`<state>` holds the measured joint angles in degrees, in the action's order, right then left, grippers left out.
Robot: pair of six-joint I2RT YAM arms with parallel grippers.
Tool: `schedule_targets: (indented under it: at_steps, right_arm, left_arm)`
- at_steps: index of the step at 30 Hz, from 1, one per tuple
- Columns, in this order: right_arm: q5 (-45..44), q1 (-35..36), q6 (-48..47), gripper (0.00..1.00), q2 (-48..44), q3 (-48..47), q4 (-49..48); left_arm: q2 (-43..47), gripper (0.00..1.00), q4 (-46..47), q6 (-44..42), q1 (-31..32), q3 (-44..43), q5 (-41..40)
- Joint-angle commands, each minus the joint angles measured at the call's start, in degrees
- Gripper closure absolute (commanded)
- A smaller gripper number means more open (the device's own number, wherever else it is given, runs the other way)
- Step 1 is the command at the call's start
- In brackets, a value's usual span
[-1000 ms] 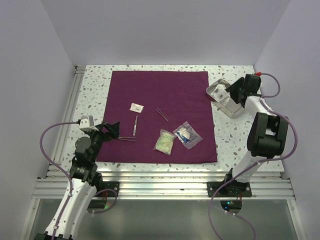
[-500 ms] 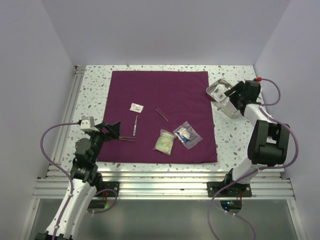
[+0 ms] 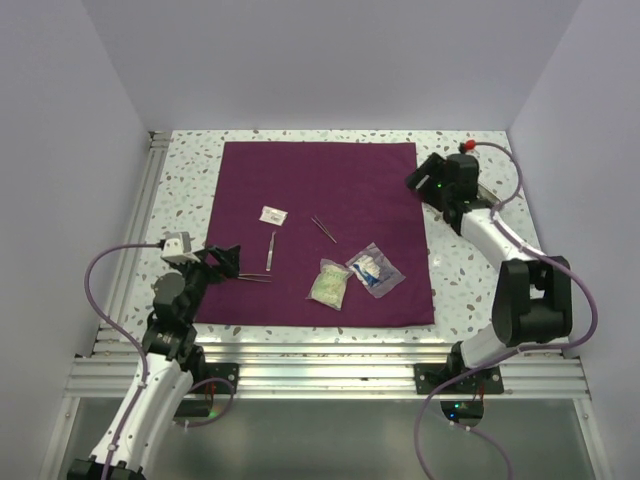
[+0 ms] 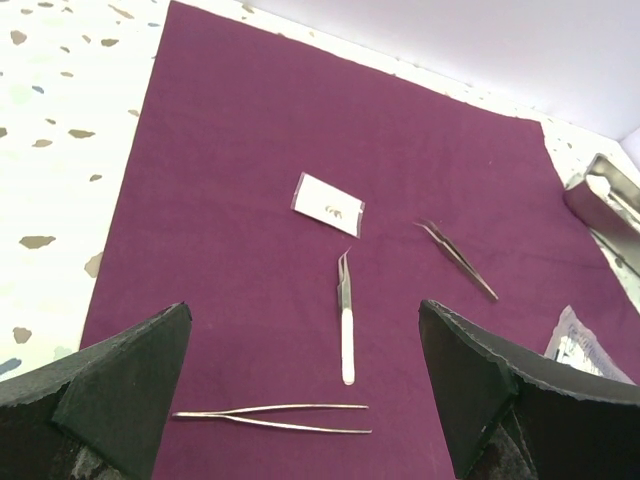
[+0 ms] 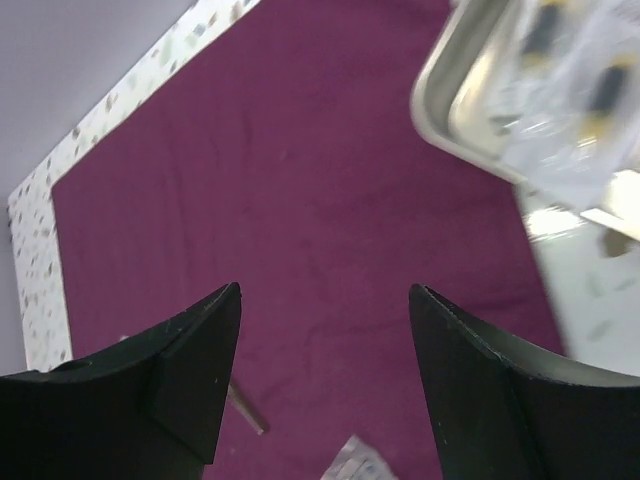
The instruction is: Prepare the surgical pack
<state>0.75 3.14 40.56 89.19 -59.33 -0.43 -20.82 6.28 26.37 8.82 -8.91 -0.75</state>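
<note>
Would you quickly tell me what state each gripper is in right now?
Left gripper: open, holding nothing.
Right gripper: open, holding nothing.

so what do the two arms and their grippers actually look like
Both the left arm and right arm have white links and black joints, each trailed by a lilac cable. The left gripper and right gripper have broad black wedge-shaped fingers with a rough matte surface. A red cap sits at the right wrist.
</note>
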Motion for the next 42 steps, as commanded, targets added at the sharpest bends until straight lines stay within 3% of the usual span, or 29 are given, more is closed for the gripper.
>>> schedule_targets:
  at_steps: [1,9,13,18,20,23,28,32,42]
  right_arm:
    - [-2.4,7.2,1.9,0.28,-2.0,-1.9,0.3]
    - [-2.4,20.9,5.0,0.30,7.7,-8.1,-1.7]
    - [-1.5,27.6,-2.7,0.31,16.6,-19.1,3.6]
    - [4.0,30.5,-13.6,0.33,29.7,-35.4,10.6]
    - [6.3,31.4,-17.9,0.30,32.4,-40.8,12.9]
    - [6.3,33.0,-23.8,0.17,36.9,-47.3,16.1]
    - [4.1,35.7,-33.5,0.17,43.4,-56.9,21.5]
    - [2.7,37.3,-39.6,0.18,47.1,-61.5,24.2]
    - [3.2,38.6,-44.1,0.14,53.5,-68.2,26.1]
  left_arm:
    - [-1.8,0.00,0.7,-0.1,0.4,-2.8,-1.2]
    - [-2.2,0.00,0.0,0.2,0.4,-3.2,-1.3]
    - [-2.5,0.00,0.0,0.3,0.4,-3.2,-1.0]
    - [-3.3,0.00,0.0,0.3,0.4,-3.3,-0.7]
    - [-3.3,0.00,0.2,0.4,0.4,-3.3,-0.7]
    - [-3.4,0.00,0.2,0.4,0.4,-3.1,-0.5]
    - [-3.4,0.00,0.2,0.4,0.4,-3.1,-0.3]
    - [-2.9,0.00,0.1,0.4,0.4,-3.2,-0.3]
    - [-3.1,0.00,0.4,0.3,0.4,-3.0,-0.6]
